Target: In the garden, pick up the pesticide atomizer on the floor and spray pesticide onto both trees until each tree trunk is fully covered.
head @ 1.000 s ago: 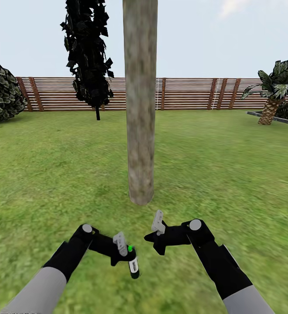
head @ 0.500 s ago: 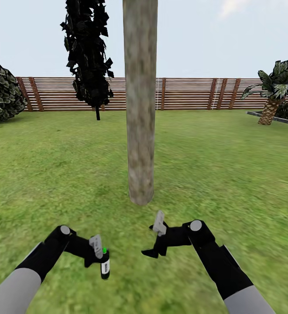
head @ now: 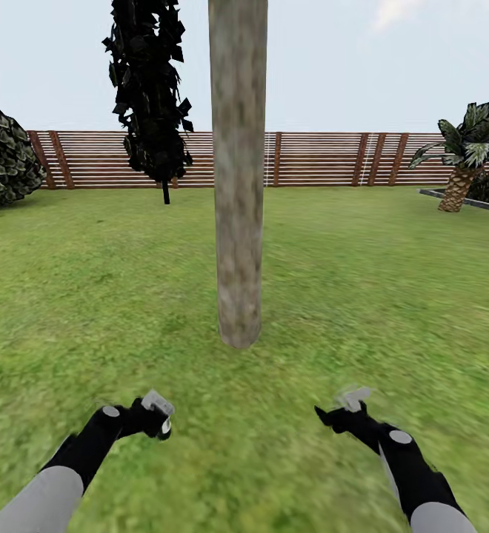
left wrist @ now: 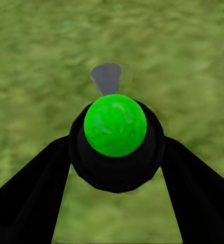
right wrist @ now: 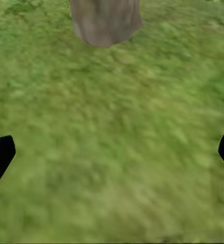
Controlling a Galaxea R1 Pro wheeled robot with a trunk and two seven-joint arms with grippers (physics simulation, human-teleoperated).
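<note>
L gripper point(left wrist: 115, 168) clamps atomizer point(left wrist: 115, 126); R gripper point(right wrist: 112, 152) spread wide over grass.

tree trunk point(head: 238, 185) ahead, centre – fence point(head: 311, 158) behind | palm point(head: 467, 159) far right

Slatted wooden fence point(head: 311, 159) – pale sky point(head: 348, 59), black tree point(head: 150, 96), small palm point(head: 467, 159)

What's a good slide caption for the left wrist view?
Left hand shut on the pesticide atomizer, its green cap facing the camera, above blurry grass.
</note>
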